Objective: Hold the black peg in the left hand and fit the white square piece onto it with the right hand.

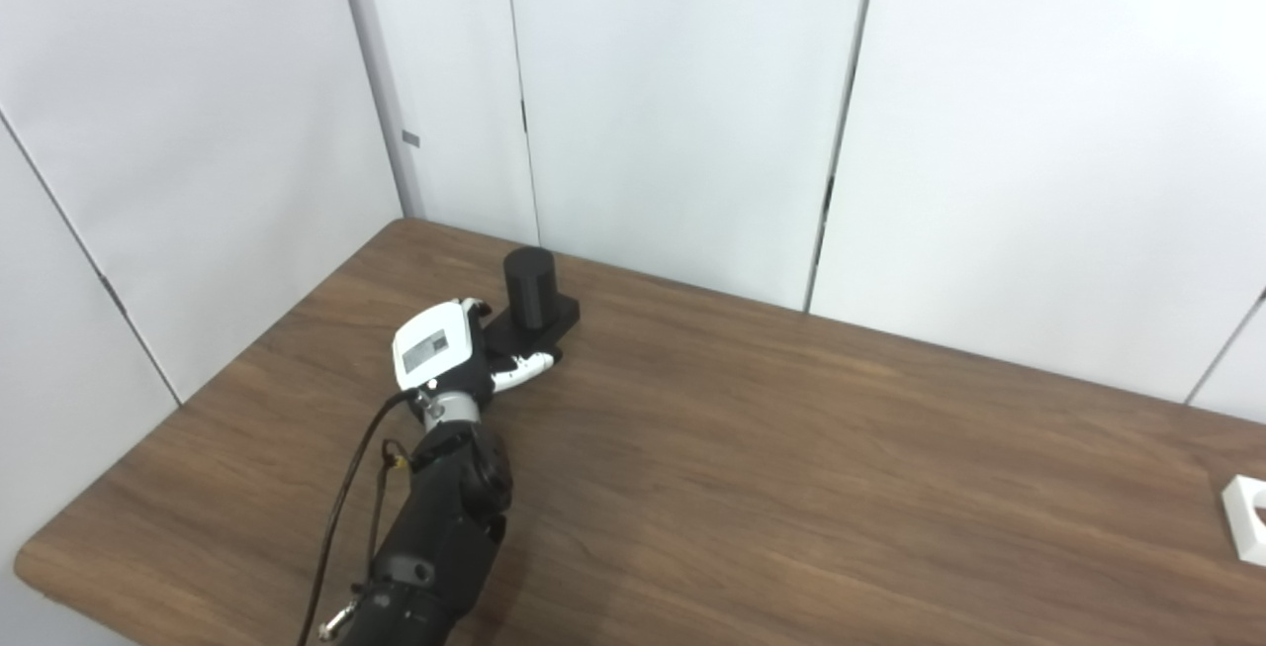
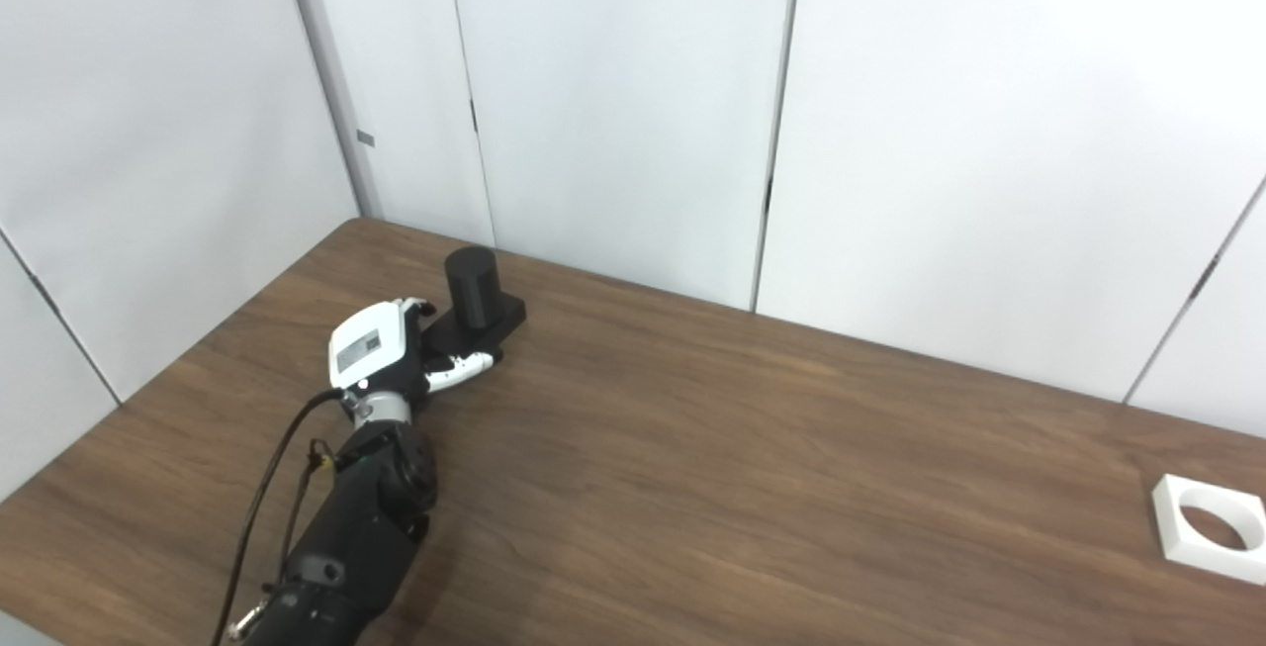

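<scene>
**Getting Hold of the Peg First**

We reach our left hand (image 1: 447, 354) to the black peg (image 1: 531, 288) near the far left corner of the table (image 1: 791, 448). The peg stands up straight on its flat black base. Our fingers go around the near edge of that base, and the thumb (image 1: 524, 367) lies along its front side. We cannot tell if the hand is squeezing yet. We think we grab low so the top stays free.

The white square piece (image 2: 1209, 529) lies flat, far away at the right edge. Its round hole faces up. Our right hand is not in sight. It must get that piece next.
</scene>
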